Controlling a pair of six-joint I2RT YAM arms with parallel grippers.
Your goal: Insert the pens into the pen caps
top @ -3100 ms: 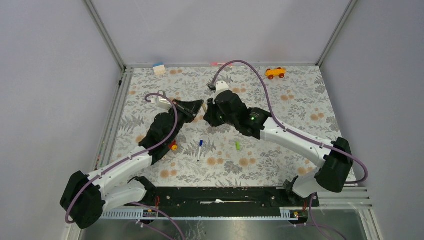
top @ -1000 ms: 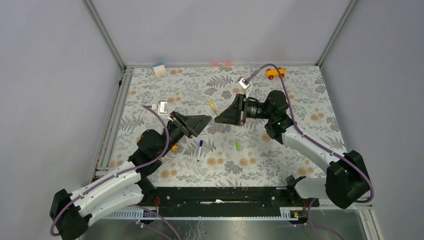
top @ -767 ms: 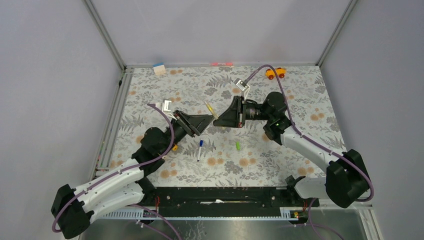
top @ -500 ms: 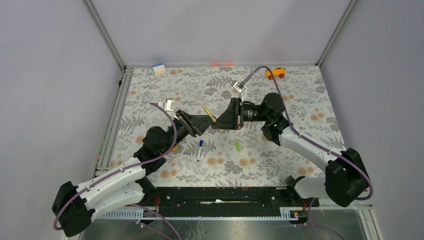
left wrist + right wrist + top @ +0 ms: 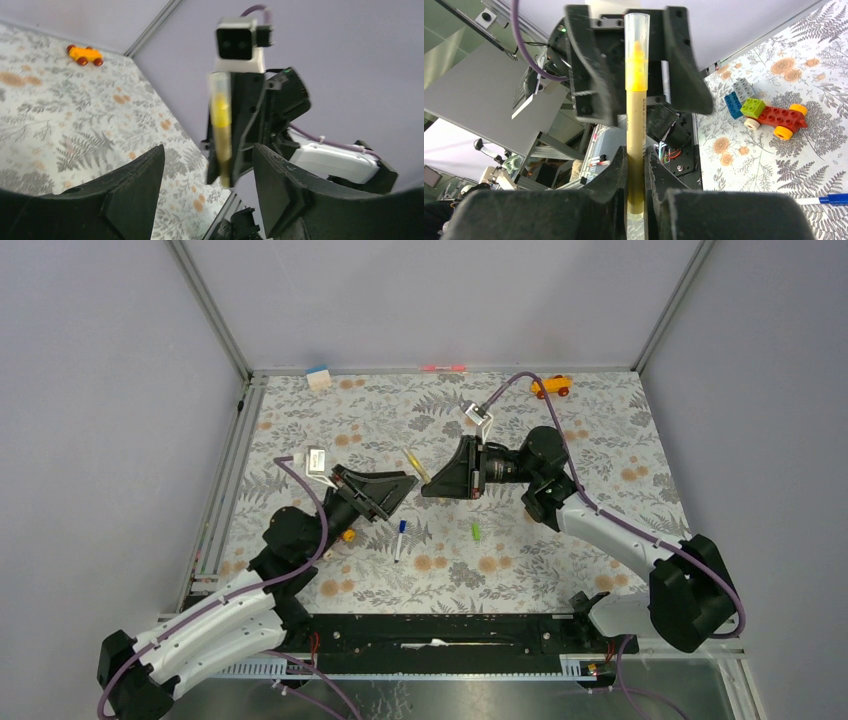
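Observation:
My right gripper is shut on a pale yellow pen. The pen points toward the left arm, and a clear cap sits over its yellow tip. My left gripper faces it, open, with the yellow pen just beyond its jaws and not touched. On the mat between the arms lie a white pen with a blue end and a lime green pen cap. A pink-red pen lies at the back edge.
An orange toy car sits at the back right. A white and blue block stands at the back left. A toy brick car rests by the left arm. Grey walls enclose the floral mat.
My right gripper carried the yellow pen slightly right and toward the front. The left gripper opened and drew back a little.

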